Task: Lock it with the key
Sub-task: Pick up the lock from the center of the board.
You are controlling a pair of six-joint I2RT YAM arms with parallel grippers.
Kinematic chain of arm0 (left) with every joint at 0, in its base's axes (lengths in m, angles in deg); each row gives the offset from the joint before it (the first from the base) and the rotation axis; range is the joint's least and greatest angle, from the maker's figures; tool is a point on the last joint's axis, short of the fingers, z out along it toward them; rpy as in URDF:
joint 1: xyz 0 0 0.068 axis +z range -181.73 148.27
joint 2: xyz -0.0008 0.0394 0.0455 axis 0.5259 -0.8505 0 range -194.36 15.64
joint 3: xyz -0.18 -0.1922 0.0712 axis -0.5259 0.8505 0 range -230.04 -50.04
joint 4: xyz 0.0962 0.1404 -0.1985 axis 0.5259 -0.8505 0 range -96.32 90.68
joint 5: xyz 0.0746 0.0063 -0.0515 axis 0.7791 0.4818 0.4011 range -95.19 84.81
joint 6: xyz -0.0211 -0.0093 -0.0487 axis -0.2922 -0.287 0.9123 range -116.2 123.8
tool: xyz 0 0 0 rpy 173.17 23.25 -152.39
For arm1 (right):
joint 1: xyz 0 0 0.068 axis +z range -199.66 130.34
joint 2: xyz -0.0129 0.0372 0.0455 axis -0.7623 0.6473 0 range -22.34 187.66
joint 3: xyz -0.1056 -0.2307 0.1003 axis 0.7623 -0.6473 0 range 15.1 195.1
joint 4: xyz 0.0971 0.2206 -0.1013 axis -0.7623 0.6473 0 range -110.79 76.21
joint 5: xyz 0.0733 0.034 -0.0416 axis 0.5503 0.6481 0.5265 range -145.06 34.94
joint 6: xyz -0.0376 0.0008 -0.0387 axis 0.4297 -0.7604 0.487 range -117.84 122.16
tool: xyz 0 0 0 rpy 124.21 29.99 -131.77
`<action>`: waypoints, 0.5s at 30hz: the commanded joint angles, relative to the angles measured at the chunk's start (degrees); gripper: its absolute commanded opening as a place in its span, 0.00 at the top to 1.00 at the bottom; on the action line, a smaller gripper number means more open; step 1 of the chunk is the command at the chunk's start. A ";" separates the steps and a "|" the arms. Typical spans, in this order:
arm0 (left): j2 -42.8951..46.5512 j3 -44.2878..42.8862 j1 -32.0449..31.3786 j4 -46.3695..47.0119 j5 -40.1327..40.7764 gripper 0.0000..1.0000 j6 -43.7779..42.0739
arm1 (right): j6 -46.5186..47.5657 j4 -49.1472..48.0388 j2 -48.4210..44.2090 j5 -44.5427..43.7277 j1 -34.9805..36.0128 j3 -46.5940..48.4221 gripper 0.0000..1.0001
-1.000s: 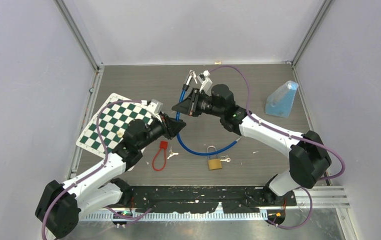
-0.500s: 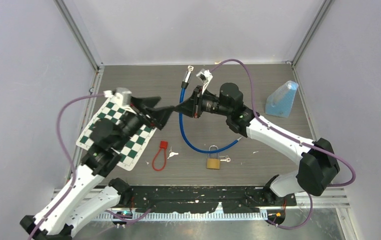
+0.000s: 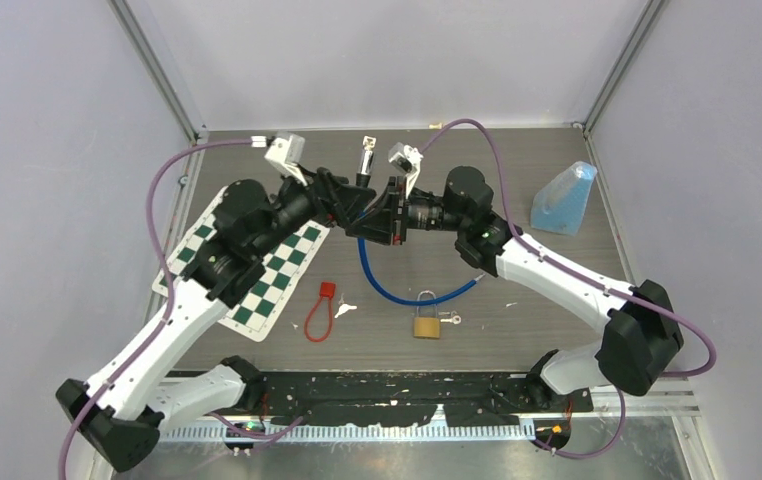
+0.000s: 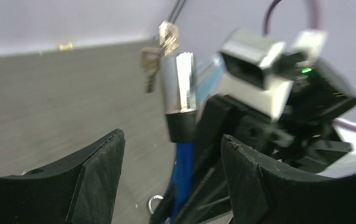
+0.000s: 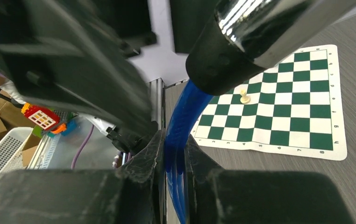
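I am watching the right gripper (image 5: 172,154) pinching the blue cable lock (image 3: 389,291) just below its chrome head (image 4: 178,83), upper centre of the top view. The left gripper (image 4: 171,154) is standing spread, facing that head. Keys (image 4: 150,70) are showing at its top end.

White-shelled left arm (image 3: 172,325) and right arm (image 3: 557,280) with black joints, purple cables (image 3: 162,190) trailing beside each, white wrist cameras (image 3: 285,152), black ridged fingers (image 4: 99,172), green light (image 4: 305,70) beside the right camera

Chess mat (image 3: 275,285) left — padlock (image 3: 429,325) centre front, cable lock (image 3: 377,285) behind — pyramid (image 3: 564,200) back right.
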 commanded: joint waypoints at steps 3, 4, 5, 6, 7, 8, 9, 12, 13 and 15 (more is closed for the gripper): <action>-4.12 -2.87 0.33 -1.33 -4.34 0.32 0.51 | 2.94 1.42 -3.52 -2.46 0.16 2.91 0.95; -4.80 -3.13 0.33 -1.50 -4.90 0.34 0.34 | 3.96 4.41 -3.50 -3.13 0.26 3.46 0.95; -5.29 -3.28 0.27 -1.49 -5.31 0.39 0.19 | 4.40 5.69 -3.37 -4.67 0.32 4.46 0.95; -5.67 -3.42 0.31 -1.29 -5.81 0.44 0.00 | 5.22 8.14 -3.29 -5.64 0.48 4.89 0.95; -6.08 -3.52 0.34 -1.10 -5.97 0.48 -0.09 | 5.65 9.22 -3.10 -6.90 0.52 5.54 0.95; -6.30 -3.67 0.36 -1.02 -5.89 0.50 -0.14 | 6.55 11.13 -2.94 -7.42 0.61 5.92 0.95; -6.47 -3.86 0.34 -0.96 -5.57 0.51 -0.35 | 6.88 12.21 -2.66 -8.79 0.76 6.68 0.95; -6.95 -3.92 0.38 -0.52 -4.82 0.53 -0.93 | 8.78 16.33 -1.88 -11.30 1.34 8.10 0.95; -7.11 -3.87 0.40 -0.09 -4.87 0.54 -1.07 | 8.97 16.79 -1.49 -12.29 1.43 8.52 0.95; -7.66 -3.59 0.37 0.46 -5.11 0.59 -1.42 | 9.06 17.39 -0.95 -13.01 1.63 8.91 0.95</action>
